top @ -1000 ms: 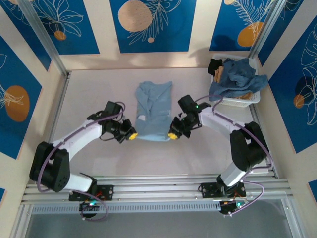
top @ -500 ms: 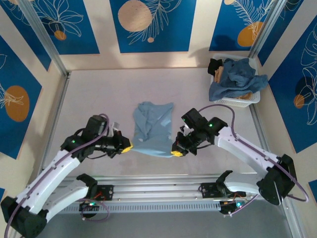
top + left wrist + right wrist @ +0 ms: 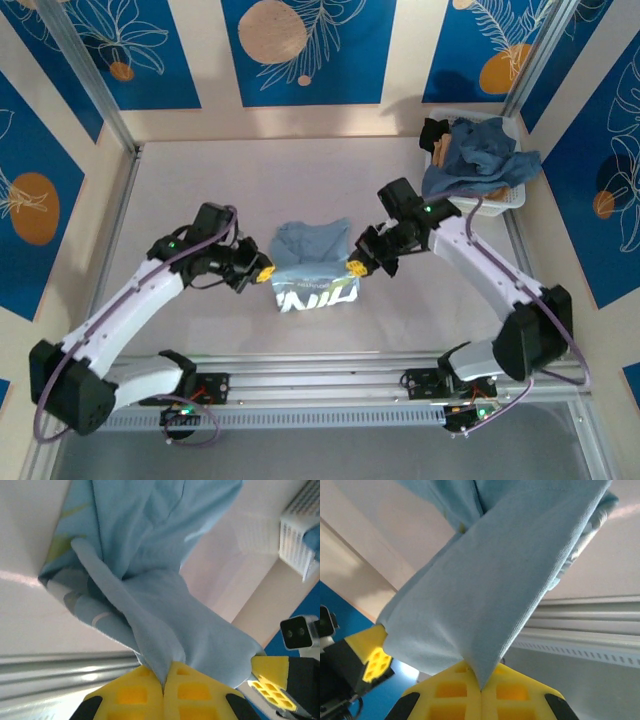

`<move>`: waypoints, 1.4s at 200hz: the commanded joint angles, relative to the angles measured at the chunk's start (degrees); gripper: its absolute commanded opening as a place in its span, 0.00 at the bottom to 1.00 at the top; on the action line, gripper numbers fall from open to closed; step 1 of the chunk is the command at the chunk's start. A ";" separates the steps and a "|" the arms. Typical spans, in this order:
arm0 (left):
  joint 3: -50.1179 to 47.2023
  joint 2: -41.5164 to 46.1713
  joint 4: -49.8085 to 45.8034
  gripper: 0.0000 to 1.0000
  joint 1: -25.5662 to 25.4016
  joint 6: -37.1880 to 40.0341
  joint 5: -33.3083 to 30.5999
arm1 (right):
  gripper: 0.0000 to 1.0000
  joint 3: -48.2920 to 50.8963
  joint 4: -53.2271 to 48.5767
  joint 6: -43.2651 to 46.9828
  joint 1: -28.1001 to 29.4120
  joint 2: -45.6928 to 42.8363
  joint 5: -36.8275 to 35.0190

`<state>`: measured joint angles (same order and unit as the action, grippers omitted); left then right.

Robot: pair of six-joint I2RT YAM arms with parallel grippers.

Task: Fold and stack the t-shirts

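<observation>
The left hand (image 3: 262,273) and right hand (image 3: 354,267) were each pinched shut on a corner of the pale sky-blue t-shirt (image 3: 312,245), holding one edge raised so its white lettering showed, the rest bunched on the bench (image 3: 200,190) well left of the white basket (image 3: 497,206) and nearer the arms. This looked like the folding-over step. Next, both hands would need to carry that edge level and taut over the cloth and lay it flat before letting go, the darker blue t-shirt (image 3: 478,150) waiting heaped in the basket.
</observation>
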<state>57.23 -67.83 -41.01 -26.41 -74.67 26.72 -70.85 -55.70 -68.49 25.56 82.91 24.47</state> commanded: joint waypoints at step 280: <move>-1.01 -23.30 33.86 0.78 -20.51 -43.07 -22.47 | 0.48 0.11 16.82 15.82 -8.38 12.18 -3.59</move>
<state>55.44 -86.46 -16.93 -44.34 -100.25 9.43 -71.61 -40.03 -53.47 17.76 98.87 19.09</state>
